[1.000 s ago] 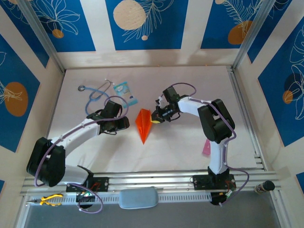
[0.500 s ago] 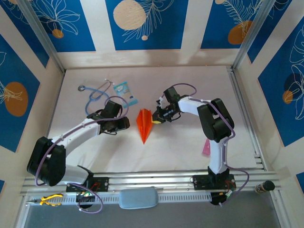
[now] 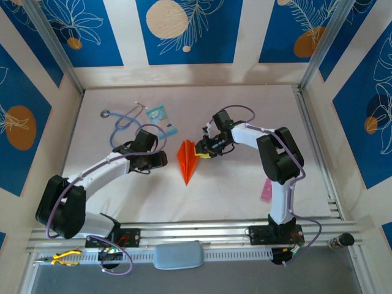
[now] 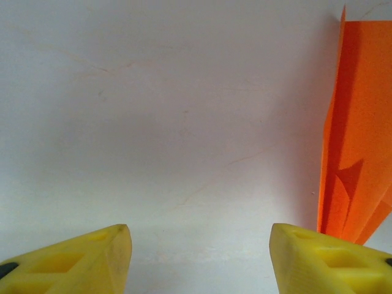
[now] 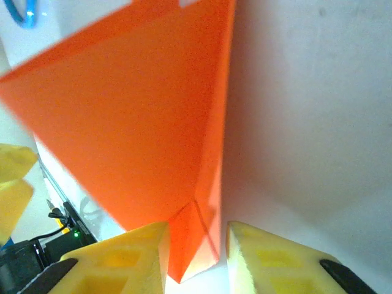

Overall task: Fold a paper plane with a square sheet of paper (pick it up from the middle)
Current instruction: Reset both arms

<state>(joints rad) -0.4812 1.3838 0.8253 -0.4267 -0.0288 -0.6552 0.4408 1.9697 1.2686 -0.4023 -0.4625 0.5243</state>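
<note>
Set against a second ago, the top view shows little change. The slim bright orange paper plane [image 3: 187, 160] lies on the same spot near the middle of the pale worktop [image 3: 245, 110], its sharp tip pointing toward the arm bases. The right arm [image 3: 278, 156] has edged its wrist slightly to the right, by the plane's wide rear end. The left arm [image 3: 104, 168] has barely shifted.

The right jaws sit at that rear end. In the right wrist view, their yellow fingertips [image 5: 138, 248] stand a little apart with the plane's centre fold between them. A narrow strip of pale surface shows between the fold and one fingertip, so we read them as released rather than pinching.

The left jaws are spread wide over bare worktop with nothing between them. In the left wrist view, the plane's long edge runs just beside one yellow fingertip [image 4: 331, 257].

We can make out no brand or wording. The print on the light-blue patterned packet [image 3: 157, 113], which lies beyond the left arm near a blue stethoscope [image 3: 125, 119], is too small to read. A small pink flat strip [image 3: 266, 191] lies beside the right arm.
</note>
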